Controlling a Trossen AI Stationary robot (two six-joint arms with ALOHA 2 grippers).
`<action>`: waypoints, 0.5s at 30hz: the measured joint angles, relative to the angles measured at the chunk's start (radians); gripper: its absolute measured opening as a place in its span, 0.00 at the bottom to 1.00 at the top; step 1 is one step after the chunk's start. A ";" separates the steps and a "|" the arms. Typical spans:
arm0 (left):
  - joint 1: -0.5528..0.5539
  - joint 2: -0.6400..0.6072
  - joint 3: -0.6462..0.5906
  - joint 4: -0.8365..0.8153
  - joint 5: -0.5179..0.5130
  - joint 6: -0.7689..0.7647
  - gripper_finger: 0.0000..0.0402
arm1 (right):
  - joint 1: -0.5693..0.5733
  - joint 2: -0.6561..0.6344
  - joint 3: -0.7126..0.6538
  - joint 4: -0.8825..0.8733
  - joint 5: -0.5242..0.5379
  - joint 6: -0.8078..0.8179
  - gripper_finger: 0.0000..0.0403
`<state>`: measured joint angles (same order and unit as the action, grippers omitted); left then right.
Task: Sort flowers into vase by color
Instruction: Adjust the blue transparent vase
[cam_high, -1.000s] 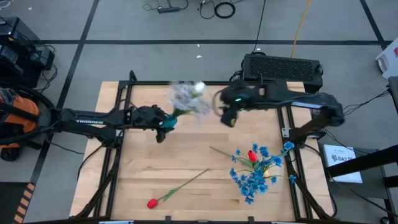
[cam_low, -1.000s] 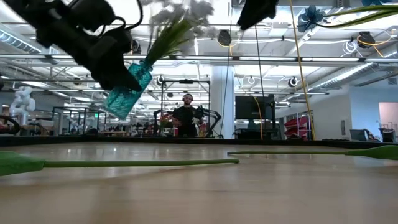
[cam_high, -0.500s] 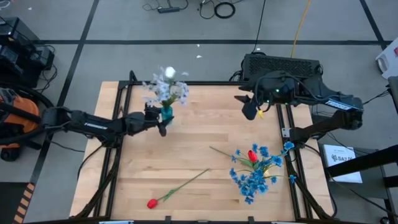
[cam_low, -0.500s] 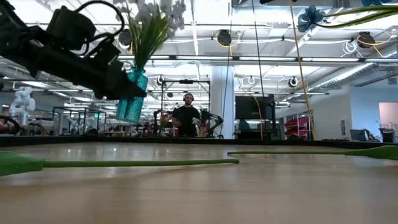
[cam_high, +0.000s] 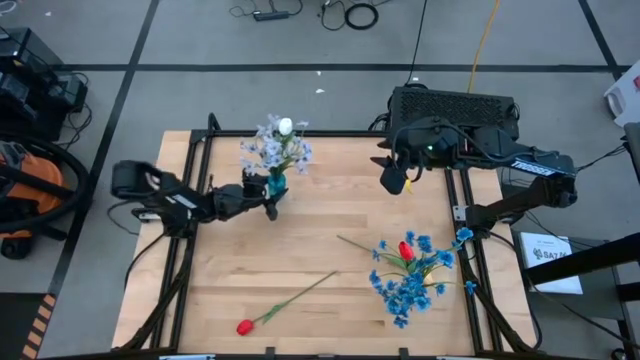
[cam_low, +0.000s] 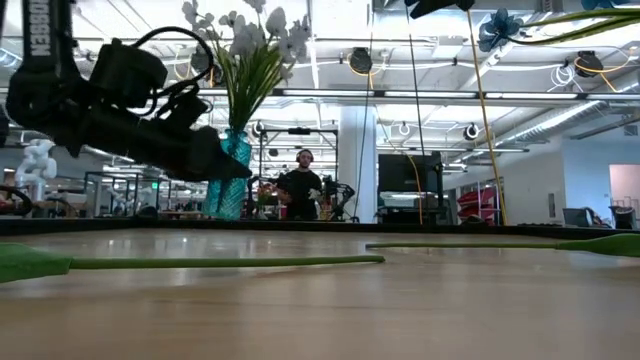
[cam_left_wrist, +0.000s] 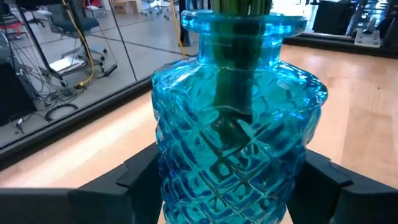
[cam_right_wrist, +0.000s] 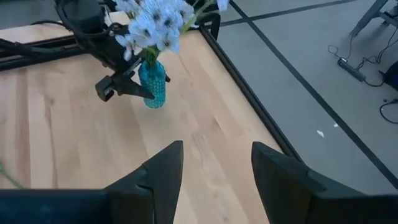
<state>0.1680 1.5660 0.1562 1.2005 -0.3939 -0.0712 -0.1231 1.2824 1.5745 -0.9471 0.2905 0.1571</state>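
Gripping the blue vase (cam_left_wrist: 233, 124), the left gripper (cam_high: 262, 197); right gripper (cam_right_wrist: 214, 171) open, visible wrist-side and from above.

A turquoise, diamond-textured glass vase (cam_left_wrist: 233, 118) holds pale blue-white sprays (cam_high: 275, 148); bright blue sprays (cam_high: 410, 282) surround a red tulip (cam_high: 406, 249).

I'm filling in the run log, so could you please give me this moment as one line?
left gripper: gripping blue vase, upright at table's far edge | vase holds pale sprays | right gripper: open, empty | red tulip, blue bunch: unsorted
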 joint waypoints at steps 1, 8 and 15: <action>0.000 0.031 0.000 0.030 0.000 0.000 0.64 | 0.000 0.001 0.000 -0.002 0.000 0.007 0.45; 0.000 0.264 0.009 0.273 0.000 -0.053 0.64 | 0.000 0.003 0.000 -0.020 -0.002 0.041 0.45; -0.016 0.383 0.059 0.368 0.011 -0.054 0.66 | 0.000 0.003 0.000 -0.025 -0.004 0.041 0.45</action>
<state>0.1520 1.9486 0.2148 1.5685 -0.3829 -0.1252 -0.1226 1.2858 1.5742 -0.9722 0.2867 0.1982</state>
